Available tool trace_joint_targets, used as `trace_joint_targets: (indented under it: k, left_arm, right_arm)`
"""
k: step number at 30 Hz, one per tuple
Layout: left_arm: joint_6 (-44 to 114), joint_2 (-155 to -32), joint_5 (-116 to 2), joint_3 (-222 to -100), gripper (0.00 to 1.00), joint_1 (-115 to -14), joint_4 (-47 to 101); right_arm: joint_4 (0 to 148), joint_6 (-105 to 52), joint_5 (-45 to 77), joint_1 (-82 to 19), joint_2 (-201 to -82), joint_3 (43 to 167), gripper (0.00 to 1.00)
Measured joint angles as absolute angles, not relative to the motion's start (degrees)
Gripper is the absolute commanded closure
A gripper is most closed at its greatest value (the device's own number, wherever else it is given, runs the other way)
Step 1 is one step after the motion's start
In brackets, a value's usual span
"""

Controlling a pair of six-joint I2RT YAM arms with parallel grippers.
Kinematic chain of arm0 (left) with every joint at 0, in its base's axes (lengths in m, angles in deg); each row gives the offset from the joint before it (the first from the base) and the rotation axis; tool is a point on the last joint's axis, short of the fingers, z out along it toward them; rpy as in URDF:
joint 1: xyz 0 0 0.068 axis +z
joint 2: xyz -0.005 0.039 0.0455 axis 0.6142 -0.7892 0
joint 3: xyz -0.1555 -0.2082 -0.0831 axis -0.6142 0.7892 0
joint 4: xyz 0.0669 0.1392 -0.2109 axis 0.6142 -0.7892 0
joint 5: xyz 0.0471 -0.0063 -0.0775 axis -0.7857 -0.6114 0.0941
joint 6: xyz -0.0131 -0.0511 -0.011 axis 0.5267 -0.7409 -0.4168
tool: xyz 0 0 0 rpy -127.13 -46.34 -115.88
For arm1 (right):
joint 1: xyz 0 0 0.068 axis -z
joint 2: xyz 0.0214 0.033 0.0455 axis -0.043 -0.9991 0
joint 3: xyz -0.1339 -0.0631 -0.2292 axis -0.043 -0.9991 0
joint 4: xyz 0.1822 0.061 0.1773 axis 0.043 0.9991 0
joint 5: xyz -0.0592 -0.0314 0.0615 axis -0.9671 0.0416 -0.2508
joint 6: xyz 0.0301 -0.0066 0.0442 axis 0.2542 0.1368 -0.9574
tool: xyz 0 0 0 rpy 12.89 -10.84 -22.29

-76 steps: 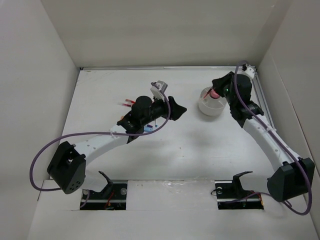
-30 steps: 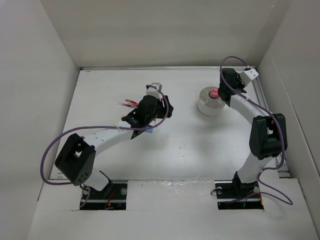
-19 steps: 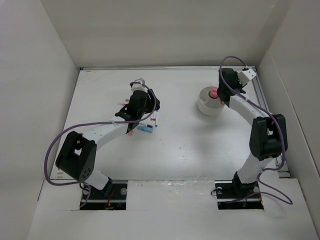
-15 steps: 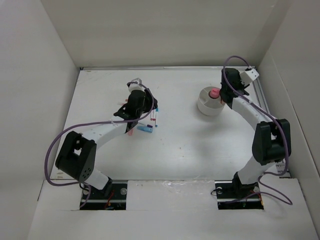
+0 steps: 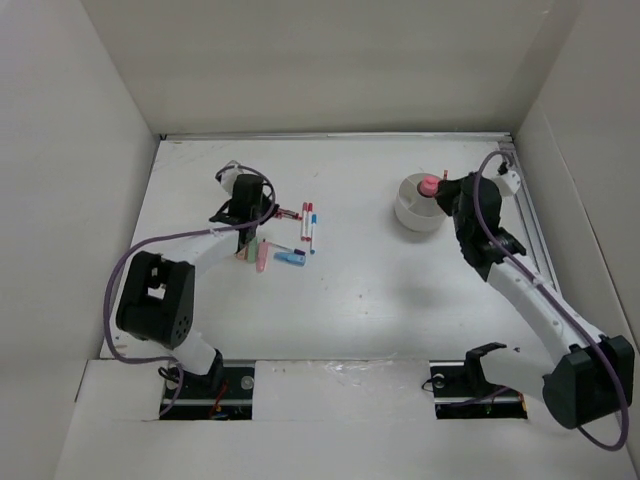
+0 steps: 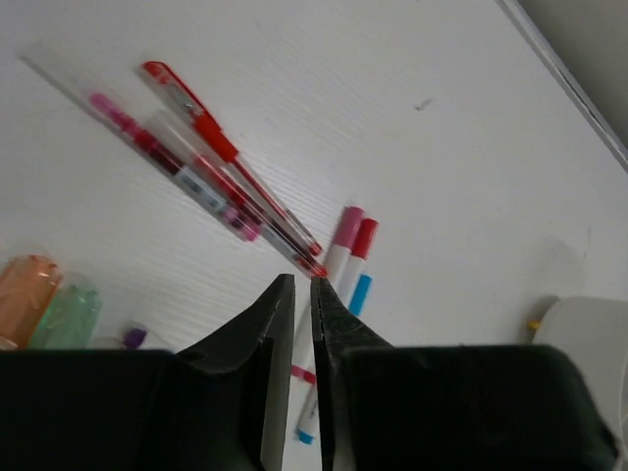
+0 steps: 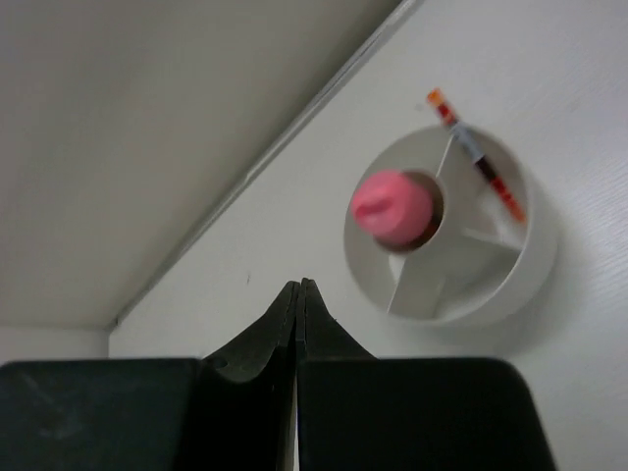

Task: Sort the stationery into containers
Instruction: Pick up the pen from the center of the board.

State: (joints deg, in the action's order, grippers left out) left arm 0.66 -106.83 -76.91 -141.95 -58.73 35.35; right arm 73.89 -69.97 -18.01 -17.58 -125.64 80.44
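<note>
The stationery lies left of centre: thin red pens (image 5: pixel 288 212) (image 6: pixel 221 157), white markers (image 5: pixel 308 226) (image 6: pixel 343 265) with red and blue caps, and pastel pieces, orange (image 6: pixel 25 292), green (image 6: pixel 69 314), pink (image 5: pixel 261 256), blue (image 5: pixel 291 258). My left gripper (image 5: pixel 262 207) (image 6: pixel 301 283) hovers just left of the pens, shut with nothing between its fingers. The round white container (image 5: pixel 420 208) (image 7: pixel 461 294) stands at the back right, holding a pink piece (image 5: pixel 430 185) (image 7: pixel 392 208) and a red pen (image 7: pixel 478 159). My right gripper (image 5: pixel 447 196) (image 7: pixel 297 285) is beside its right rim, shut and empty.
White walls enclose the table on the left, back and right. A metal rail (image 5: pixel 528 220) runs along the right edge, close behind the right arm. The back wall's foot (image 7: pixel 265 162) passes just beyond the container.
The left arm swung left, off the stationery pile, uncovering the pens and markers, and its jaws closed. The right arm drew back from above the container to its right side and shut.
</note>
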Motion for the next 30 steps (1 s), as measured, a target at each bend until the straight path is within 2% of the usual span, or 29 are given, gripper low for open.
trace_joint_targets:
  k: [1, 4, 8, 16, 30]
  left_arm:
    - [0.07, -108.07, -75.99, -142.06, 0.91, -57.05, 35.28]
    - [-1.63, -112.09, -74.92, -142.87, 0.79, -52.7, 34.8]
    - [-3.64, -115.74, -74.05, -144.11, 0.79, -49.24, 33.44]
    - [-6.33, -119.9, -74.42, -148.42, 0.75, -45.64, 30.82]
    - [-7.36, -126.89, -80.13, -157.6, 0.72, -45.7, 24.46]
  right_arm:
    - [73.78, -70.18, -16.39, -19.06, -124.64, 79.15, 1.0]
    - [73.63, -70.58, -11.63, -22.47, -122.78, 76.68, 0.95]
    - [74.06, -70.29, -5.95, -24.55, -120.35, 74.8, 0.86]
    - [74.7, -68.48, 0.81, -26.56, -119.83, 73.4, 0.78]
    - [74.89, -66.93, 4.46, -30.58, -122.49, 73.4, 0.74]
